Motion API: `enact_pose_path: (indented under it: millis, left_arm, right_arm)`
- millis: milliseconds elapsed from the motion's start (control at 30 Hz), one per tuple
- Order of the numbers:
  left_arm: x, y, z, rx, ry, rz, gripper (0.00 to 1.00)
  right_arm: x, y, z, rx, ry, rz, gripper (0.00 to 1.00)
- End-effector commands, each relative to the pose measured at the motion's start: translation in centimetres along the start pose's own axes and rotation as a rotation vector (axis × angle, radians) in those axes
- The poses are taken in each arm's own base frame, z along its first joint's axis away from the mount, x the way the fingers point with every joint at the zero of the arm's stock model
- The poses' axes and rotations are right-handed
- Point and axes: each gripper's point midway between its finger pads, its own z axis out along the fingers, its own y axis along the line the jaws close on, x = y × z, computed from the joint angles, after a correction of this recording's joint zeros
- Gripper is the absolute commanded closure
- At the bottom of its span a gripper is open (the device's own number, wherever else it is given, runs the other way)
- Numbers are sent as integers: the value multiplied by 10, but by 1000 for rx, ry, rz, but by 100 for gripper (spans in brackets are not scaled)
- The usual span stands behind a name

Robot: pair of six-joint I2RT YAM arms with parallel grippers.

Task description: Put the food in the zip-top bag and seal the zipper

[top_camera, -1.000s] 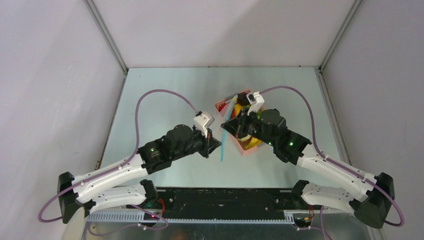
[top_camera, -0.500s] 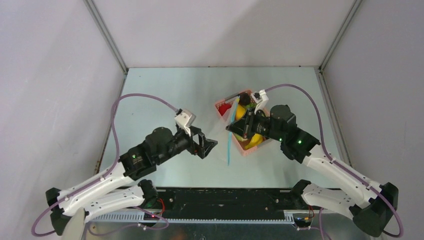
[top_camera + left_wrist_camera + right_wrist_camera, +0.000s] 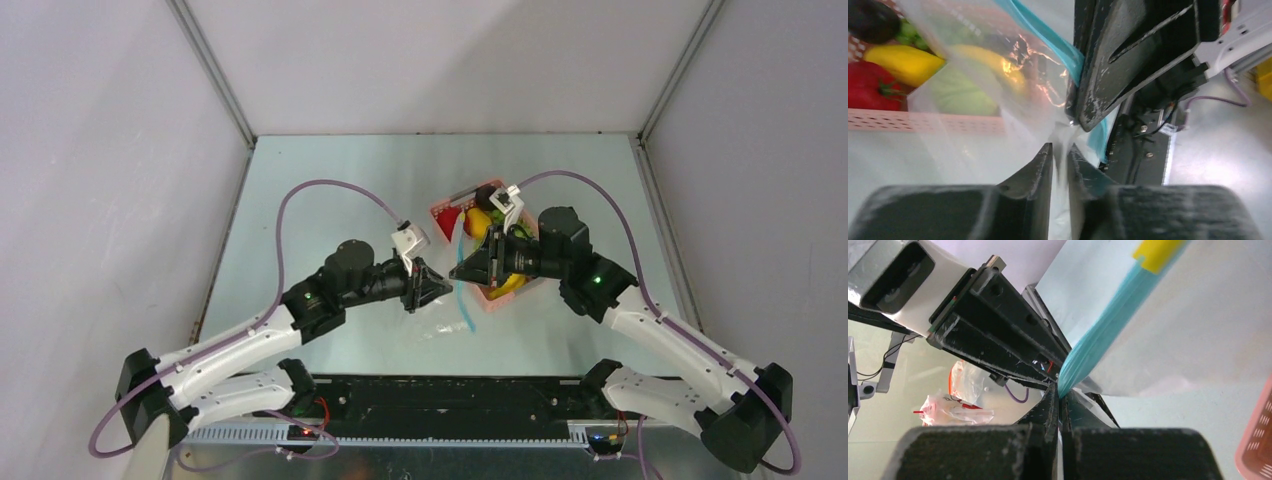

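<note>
Hanging beside the pink basket (image 3: 878, 120), the zip-top bag (image 3: 998, 125) screens the food (image 3: 900, 62) in that basket. We see the right pincer (image 3: 1059, 390) clamped on the zipper (image 3: 1108, 315), over the bench (image 3: 330, 180). The left pincer (image 3: 1059, 147) stands slightly apart around bag film; earlier it was wide open and well clear of the bag.
</note>
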Motion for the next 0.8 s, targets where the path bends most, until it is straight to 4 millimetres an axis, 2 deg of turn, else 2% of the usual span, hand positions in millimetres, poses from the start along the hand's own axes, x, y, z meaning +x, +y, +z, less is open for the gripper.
enact_pose_path:
  millis: [0,33,67,100,133,167,200,233,267,333,533,767]
  left_arm:
    - [-28,-14,2,90,-75,41,90]
    - [-25,-13,2,87,-76,36,98]
    - [-29,-14,0,94,-100,38,99]
    - [-23,-13,-1,93,-97,36,100]
    - [-28,-15,-4,99,-125,46,100]
    - [-21,-13,-4,98,-121,45,100]
    - [-26,-16,-8,106,-150,56,100]
    - [-22,-16,-8,115,-156,60,100]
    - [-23,-18,-11,125,-167,65,100]
    - [-21,-22,-12,146,-173,70,100]
    - [-19,-39,-14,255,-169,107,100]
    - [-20,-44,-18,282,-177,128,100]
  right_arm:
    - [-5,2,-5,3,11,-7,100]
    - [-7,-1,-7,23,4,-7,100]
    - [-5,-7,-10,49,15,1,100]
    - [-5,-7,-14,56,10,-4,97]
    - [-4,-10,-17,71,15,-9,89]
    - [-4,-9,-22,76,6,-23,87]
    - [-2,-11,-25,92,11,-37,83]
    - [-2,-13,-31,112,2,-48,79]
    - [-1,-13,-33,118,1,-71,69]
    - [2,-12,-38,117,-7,-101,62]
    - [8,-5,-37,59,-33,-137,60]
    - [24,-5,-23,33,28,-143,61]
